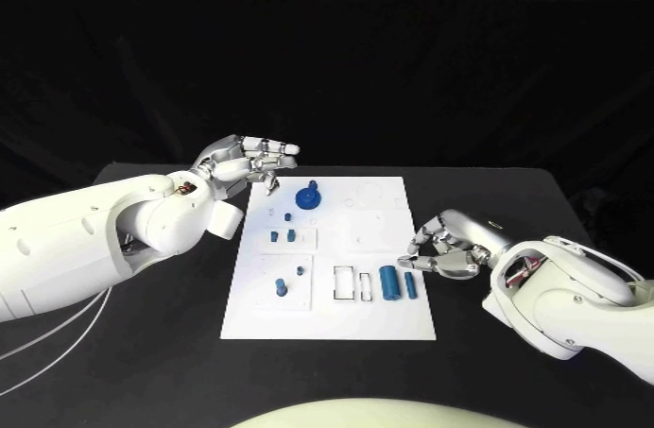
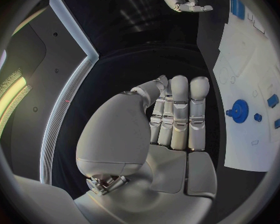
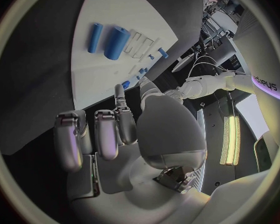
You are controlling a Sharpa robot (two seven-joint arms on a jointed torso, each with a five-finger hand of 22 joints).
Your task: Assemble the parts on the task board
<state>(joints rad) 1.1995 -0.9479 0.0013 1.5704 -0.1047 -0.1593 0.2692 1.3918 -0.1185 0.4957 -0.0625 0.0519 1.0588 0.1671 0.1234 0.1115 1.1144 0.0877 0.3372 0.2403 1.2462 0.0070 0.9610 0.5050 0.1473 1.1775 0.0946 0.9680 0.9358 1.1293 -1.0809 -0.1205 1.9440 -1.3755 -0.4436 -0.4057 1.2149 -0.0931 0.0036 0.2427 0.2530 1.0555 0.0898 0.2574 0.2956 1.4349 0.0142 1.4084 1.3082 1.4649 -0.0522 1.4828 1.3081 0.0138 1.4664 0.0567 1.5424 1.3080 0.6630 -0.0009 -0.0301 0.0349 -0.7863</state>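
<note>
1. Plainly, the assembly looks to be at an early or middle step: several blue parts sit on the white board [image 1: 332, 315], and neither hand carries one.
2. At the left, the left hand [image 1: 253, 166] hovers at the board's far left corner, fingers held out nearly straight; the wrist view shows the fingers [image 2: 179, 112] straight and close together with nothing in them. It is well above the board, not touching it.
3. Just beside that hand, a blue gear [image 1: 309, 199] stands on the board near its far edge. Small blue pegs [image 1: 283, 234] stand lower down the left half.
4. Toward the right, two blue cylinders [image 1: 397, 282] lie side by side beside white rectangular slots [image 1: 352, 283].
5. At the right, the right hand [image 1: 444, 249] hovers above the board's right edge, near the cylinders, fingers bent inward around nothing.
6. The next move, I judge, calls for one hand to spread its fingers, settle over a loose part, likely a cylinder, and pinch it squarely before carrying it to its seat.
</note>
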